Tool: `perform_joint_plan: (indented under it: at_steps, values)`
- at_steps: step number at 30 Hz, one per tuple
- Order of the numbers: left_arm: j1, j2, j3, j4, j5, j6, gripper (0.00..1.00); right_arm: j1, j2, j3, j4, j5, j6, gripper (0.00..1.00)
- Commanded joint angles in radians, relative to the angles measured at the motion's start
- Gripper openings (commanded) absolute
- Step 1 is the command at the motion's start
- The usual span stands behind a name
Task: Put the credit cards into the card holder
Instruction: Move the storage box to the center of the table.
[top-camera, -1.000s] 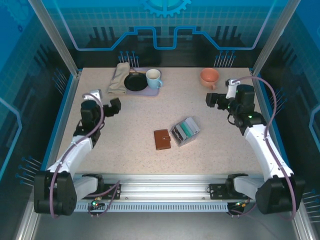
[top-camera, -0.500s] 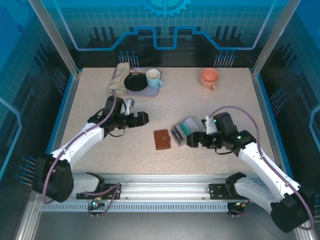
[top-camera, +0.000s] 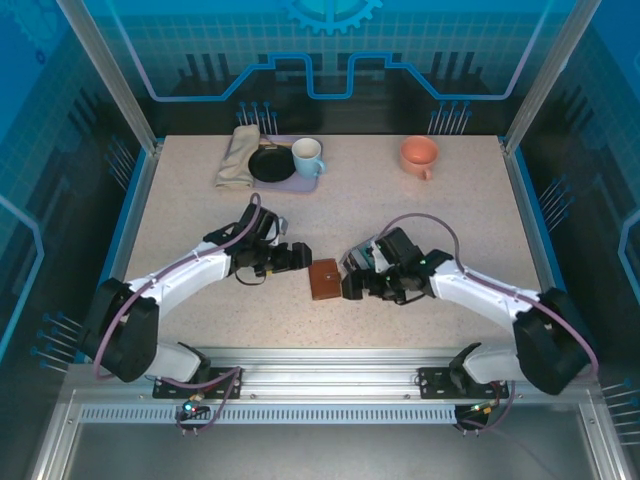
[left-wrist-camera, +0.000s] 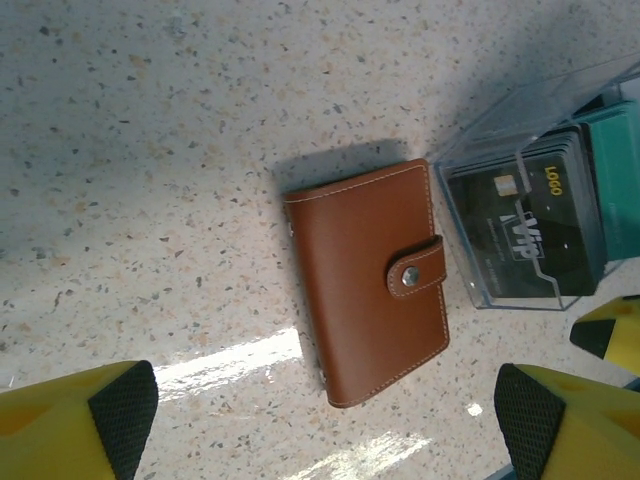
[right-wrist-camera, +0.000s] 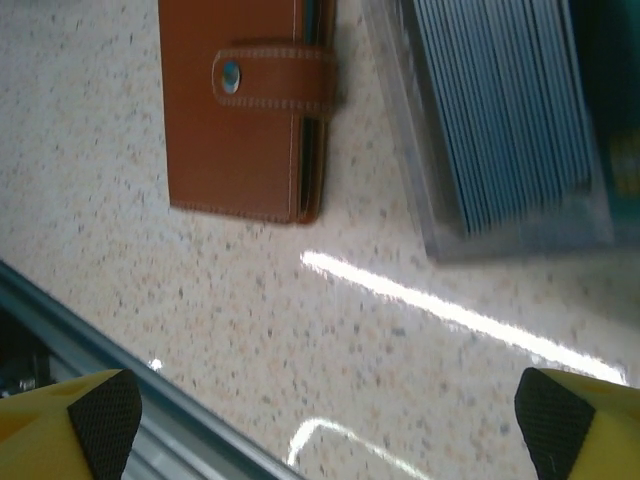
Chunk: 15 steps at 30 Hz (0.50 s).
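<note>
The card holder (top-camera: 324, 279) lies shut toward the near edge of the tabletop (top-camera: 200, 190), between left fingers (left-wrist-camera: 112, 415) and right fingers (right-wrist-camera: 95, 425), both pairs spread apart.

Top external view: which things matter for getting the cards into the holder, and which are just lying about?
For the job: card holder, snapped shut; credit cards, stacked in the clear tray beside it.
Lying about: folded cloth, black dish, pale mug, orange cup, all along the far edge.

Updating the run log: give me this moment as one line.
card holder snapped shut | credit cards in clear tray | left gripper open | right gripper open, nothing held
</note>
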Motion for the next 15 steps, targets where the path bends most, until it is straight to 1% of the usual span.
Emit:
perform_joint_plan:
  at_steps: [1,3,9,15]
  values:
    - [-0.009,0.021,0.032,-0.030,-0.019,-0.040,0.91,-0.012,0.071,0.088,0.060,0.034,-0.023,0.99]
    - [-0.011,0.026,0.029,-0.030,-0.020,-0.046,0.90,-0.027,0.120,0.119,0.063,0.057,-0.025,1.00]
    - [-0.016,0.021,0.014,-0.029,-0.020,-0.064,0.89,-0.085,0.252,0.251,0.080,0.056,-0.055,0.99]
    - [-0.032,0.023,0.009,-0.023,-0.015,-0.076,0.88,-0.134,0.370,0.393,0.014,0.096,-0.115,0.99]
